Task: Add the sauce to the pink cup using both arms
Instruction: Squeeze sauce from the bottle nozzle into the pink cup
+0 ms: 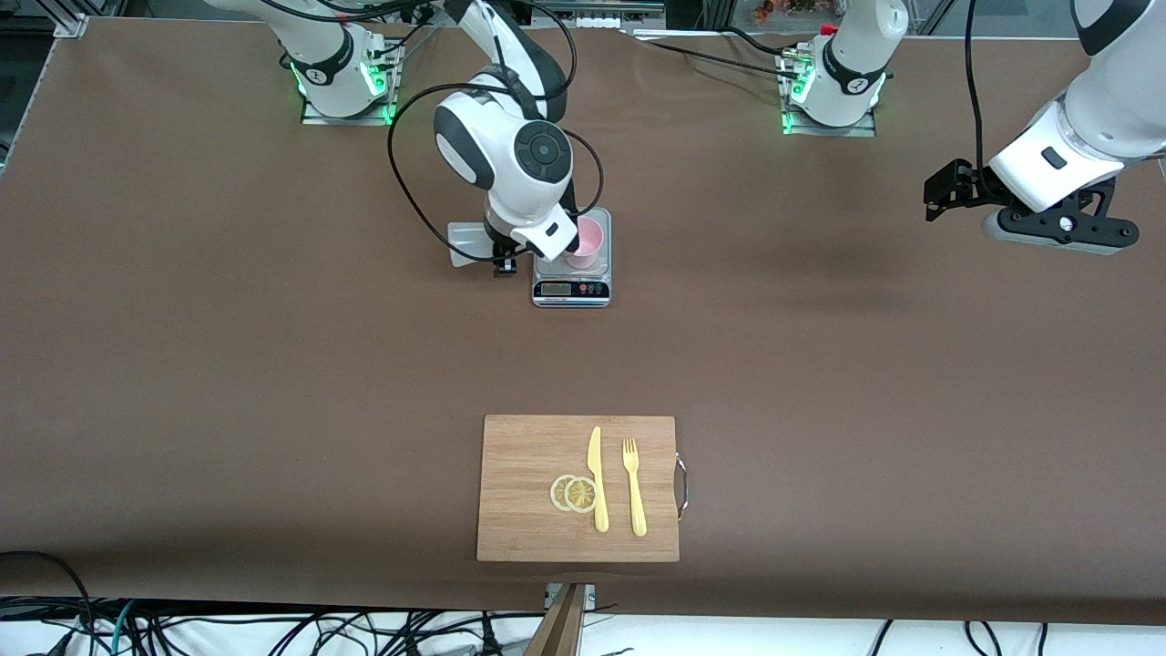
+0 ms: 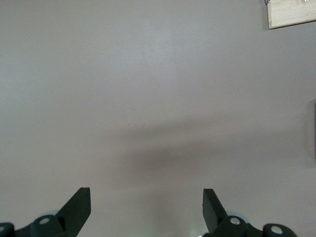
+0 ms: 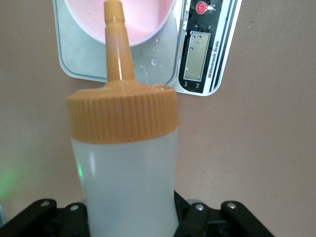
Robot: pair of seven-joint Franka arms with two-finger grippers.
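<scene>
The pink cup (image 1: 588,239) stands on a small digital scale (image 1: 571,290) at the table's middle, toward the robots' bases. My right gripper (image 3: 131,217) is shut on the sauce bottle (image 3: 123,173), whitish with an orange cap. Its nozzle (image 3: 116,39) points over the pink cup's rim (image 3: 143,24) in the right wrist view. In the front view the right arm's hand hides part of the bottle. No sauce shows coming out. My left gripper (image 1: 943,191) hangs open with nothing in it over bare table at the left arm's end, its fingertips (image 2: 81,197) wide apart.
A wooden cutting board (image 1: 519,456) lies near the front camera's edge of the table, carrying a yellow knife (image 1: 597,478), a yellow fork (image 1: 633,487) and two lemon slices (image 1: 574,493). Water drops sit on the scale platform (image 3: 155,61). Brown tabletop lies between scale and board.
</scene>
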